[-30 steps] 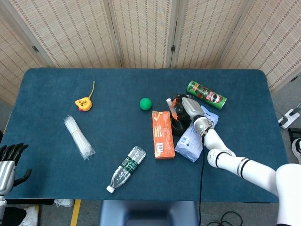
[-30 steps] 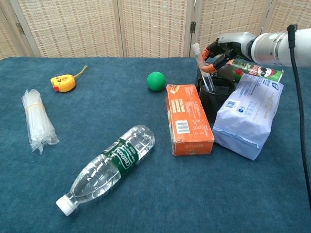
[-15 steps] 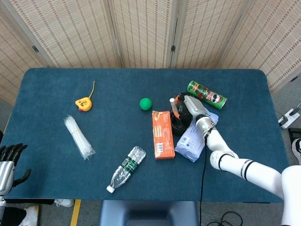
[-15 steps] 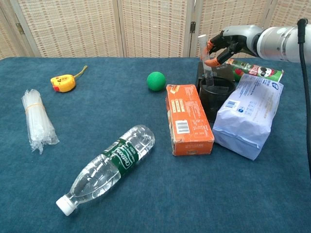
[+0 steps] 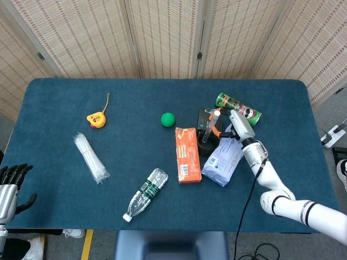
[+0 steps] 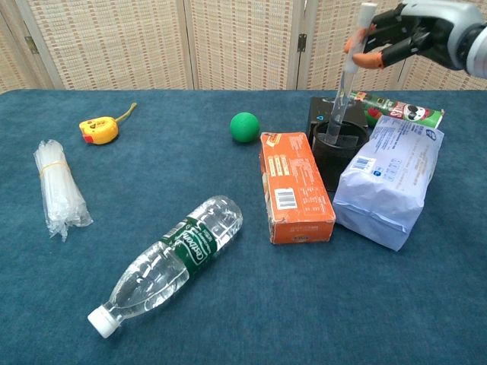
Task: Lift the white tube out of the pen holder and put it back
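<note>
Lifting up, to bring the white tube (image 6: 348, 68) clear of the pen holder (image 6: 340, 149) rim without tipping it onto the orange box (image 6: 295, 187) or white pouch (image 6: 389, 179). Pinched near its top by the right hand (image 6: 411, 30) fingers (image 6: 370, 59), hanging slightly tilted, lower end just inside the holder mouth. Left hand (image 5: 10, 187) idle above the bench's front left corner, holding nothing, loosely curled.

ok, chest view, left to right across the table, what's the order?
bundle of clear straws → yellow tape measure → water bottle → green ball → orange box → black pen holder → white pouch
</note>
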Robot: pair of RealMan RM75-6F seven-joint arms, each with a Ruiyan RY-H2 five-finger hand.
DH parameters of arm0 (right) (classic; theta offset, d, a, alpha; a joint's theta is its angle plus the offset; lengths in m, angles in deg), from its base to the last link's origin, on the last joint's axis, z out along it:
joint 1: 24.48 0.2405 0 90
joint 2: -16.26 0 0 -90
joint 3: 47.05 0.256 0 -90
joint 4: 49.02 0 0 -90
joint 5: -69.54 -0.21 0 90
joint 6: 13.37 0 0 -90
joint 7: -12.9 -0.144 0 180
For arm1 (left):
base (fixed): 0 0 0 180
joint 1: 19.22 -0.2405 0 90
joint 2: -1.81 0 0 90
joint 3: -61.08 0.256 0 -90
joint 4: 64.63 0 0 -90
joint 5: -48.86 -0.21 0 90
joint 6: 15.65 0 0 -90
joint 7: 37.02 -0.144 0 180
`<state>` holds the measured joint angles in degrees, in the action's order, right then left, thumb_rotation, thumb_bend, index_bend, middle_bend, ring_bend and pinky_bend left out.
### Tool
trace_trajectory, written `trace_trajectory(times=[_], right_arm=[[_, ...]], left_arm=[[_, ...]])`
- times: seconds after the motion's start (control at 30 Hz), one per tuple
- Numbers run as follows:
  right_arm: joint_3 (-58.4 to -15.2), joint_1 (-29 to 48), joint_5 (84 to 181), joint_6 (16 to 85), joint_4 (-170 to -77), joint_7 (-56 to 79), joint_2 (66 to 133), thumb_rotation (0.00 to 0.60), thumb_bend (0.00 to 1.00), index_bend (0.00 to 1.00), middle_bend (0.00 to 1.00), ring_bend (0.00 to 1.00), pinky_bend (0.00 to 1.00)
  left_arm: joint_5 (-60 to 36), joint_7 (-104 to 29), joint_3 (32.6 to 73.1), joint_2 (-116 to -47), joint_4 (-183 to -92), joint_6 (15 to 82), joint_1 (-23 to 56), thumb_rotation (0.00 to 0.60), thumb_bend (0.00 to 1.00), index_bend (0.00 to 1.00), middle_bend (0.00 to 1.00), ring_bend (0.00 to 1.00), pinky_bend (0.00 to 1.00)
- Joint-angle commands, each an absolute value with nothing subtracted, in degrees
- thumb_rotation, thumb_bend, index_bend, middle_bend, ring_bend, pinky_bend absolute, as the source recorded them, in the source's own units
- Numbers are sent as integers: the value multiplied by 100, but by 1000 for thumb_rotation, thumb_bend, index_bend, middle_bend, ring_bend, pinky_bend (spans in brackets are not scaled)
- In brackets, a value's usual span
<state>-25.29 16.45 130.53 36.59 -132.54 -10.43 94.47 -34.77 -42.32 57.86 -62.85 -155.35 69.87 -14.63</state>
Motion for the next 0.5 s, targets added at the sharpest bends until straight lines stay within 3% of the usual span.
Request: trace_trajectory(times=[0.03,0.5], right_arm=[[-2457,1329,13477,4042,-13477,-1479,9233,600,440,639,422,203,196],[-2471,1129,13821,4329,-14053,-1356,8631,600,440,641,445,243,201]], left_arm=[[-3485,-4236,5777,-6263,-15569,6993,-1458,600,327,202,180,143,119],[-3513,-4326,5762,-6228,-15699,6971,-1410,600,327,201,180,143,119]])
